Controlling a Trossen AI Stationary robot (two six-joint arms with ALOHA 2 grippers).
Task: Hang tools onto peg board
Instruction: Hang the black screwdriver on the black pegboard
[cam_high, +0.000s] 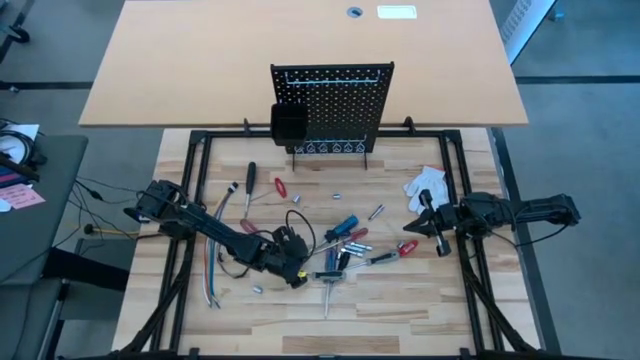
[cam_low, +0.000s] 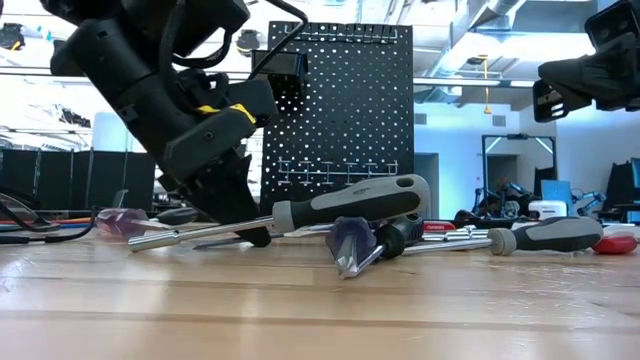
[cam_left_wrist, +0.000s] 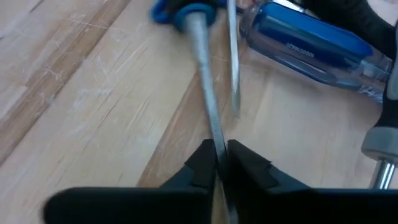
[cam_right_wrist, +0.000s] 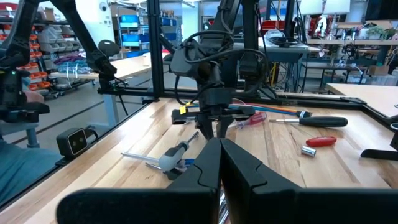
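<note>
You can't read any text here; the print on the blue screwdriver handle (cam_left_wrist: 311, 46) is too blurred.

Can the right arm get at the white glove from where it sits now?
Probably yes. The white glove lies right beside the right gripper, shut and empty, with only bare table between them.

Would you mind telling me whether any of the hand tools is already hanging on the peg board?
No, the peg board holds only a black bin and hooks in the high view, and the tools, such as the blue-handled screwdriver, lie on the table.
</note>
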